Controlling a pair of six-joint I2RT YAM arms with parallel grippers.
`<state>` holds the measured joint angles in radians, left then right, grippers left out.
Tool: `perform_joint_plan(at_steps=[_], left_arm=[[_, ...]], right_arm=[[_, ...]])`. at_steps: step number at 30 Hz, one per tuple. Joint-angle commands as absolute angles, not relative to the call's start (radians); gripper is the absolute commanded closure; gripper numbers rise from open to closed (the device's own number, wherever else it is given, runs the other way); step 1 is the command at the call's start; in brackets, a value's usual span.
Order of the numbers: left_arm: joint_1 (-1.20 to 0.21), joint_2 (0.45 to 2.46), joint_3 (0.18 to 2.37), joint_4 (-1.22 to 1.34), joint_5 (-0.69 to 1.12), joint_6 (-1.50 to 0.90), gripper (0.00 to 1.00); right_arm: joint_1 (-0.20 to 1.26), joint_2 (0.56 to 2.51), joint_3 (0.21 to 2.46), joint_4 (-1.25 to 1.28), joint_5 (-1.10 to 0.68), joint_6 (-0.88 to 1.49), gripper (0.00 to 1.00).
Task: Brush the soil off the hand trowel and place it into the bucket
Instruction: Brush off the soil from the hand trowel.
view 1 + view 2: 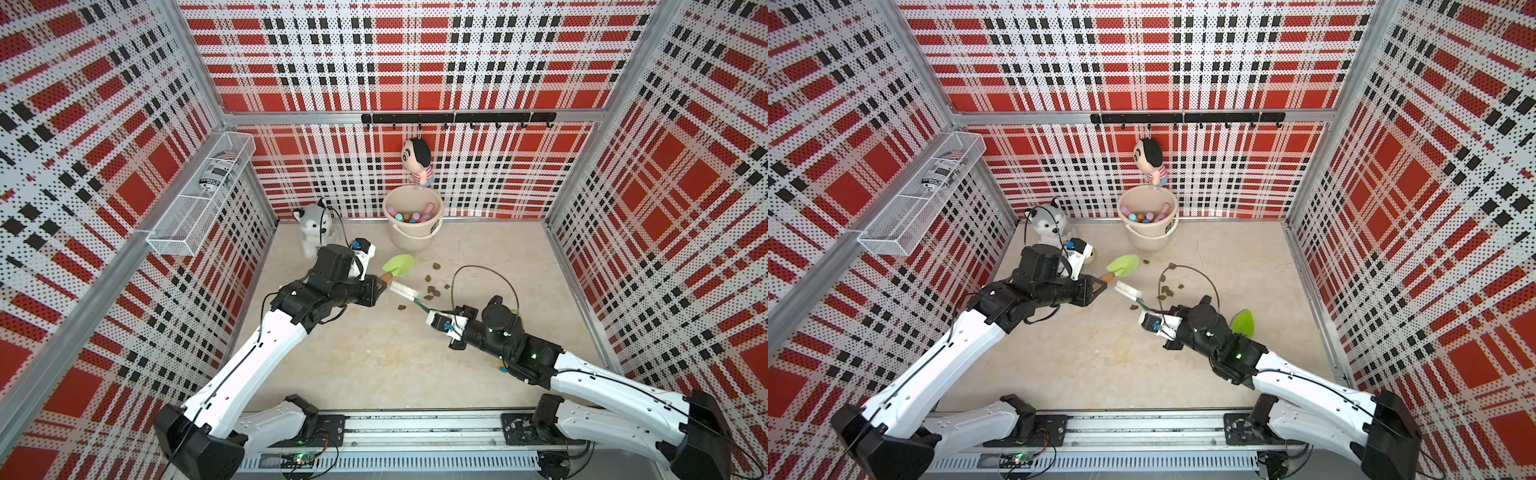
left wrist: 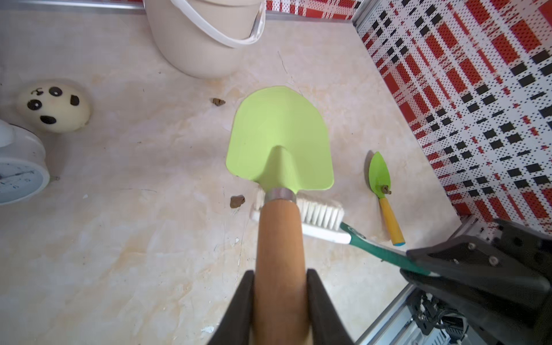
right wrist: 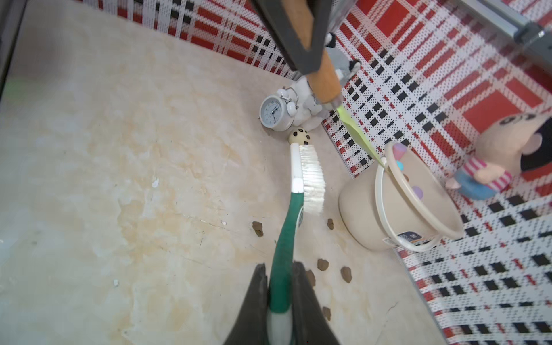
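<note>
The hand trowel [image 1: 398, 264], the shown face of its green blade clean, is held out by the left gripper [image 1: 381, 286], clamped on the wooden handle. At the blade's six o'clock a white-bristled brush [image 1: 404, 289] sits just beside the handle's metal collar. Soil [image 1: 432, 291] lumps dot the floor at four o'clock. The right gripper [image 1: 430, 314] pinches the brush's green handle. The bucket [image 1: 409, 239] stands at twelve.
</note>
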<state>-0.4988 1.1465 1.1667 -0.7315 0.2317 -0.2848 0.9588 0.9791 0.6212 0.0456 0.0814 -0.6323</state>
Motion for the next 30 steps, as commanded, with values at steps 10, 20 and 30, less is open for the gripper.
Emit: perform_joint_plan(at_steps=[10, 20, 30], left_arm=[[-0.494, 1.162, 1.147, -0.753, 0.276, -0.266, 1.0], [-0.493, 1.151, 1.146, -0.764, 0.267, -0.258, 1.0], [-0.491, 1.129, 1.141, -0.733, 0.264, -0.279, 1.0]], right_arm=[[1.011, 1.049, 0.704, 0.144, 0.322, -1.032, 1.0], [0.902, 1.057, 0.672, 0.217, 0.479, -1.004, 1.0], [0.943, 1.063, 0.58, 0.137, 0.432, -0.945, 1.0]])
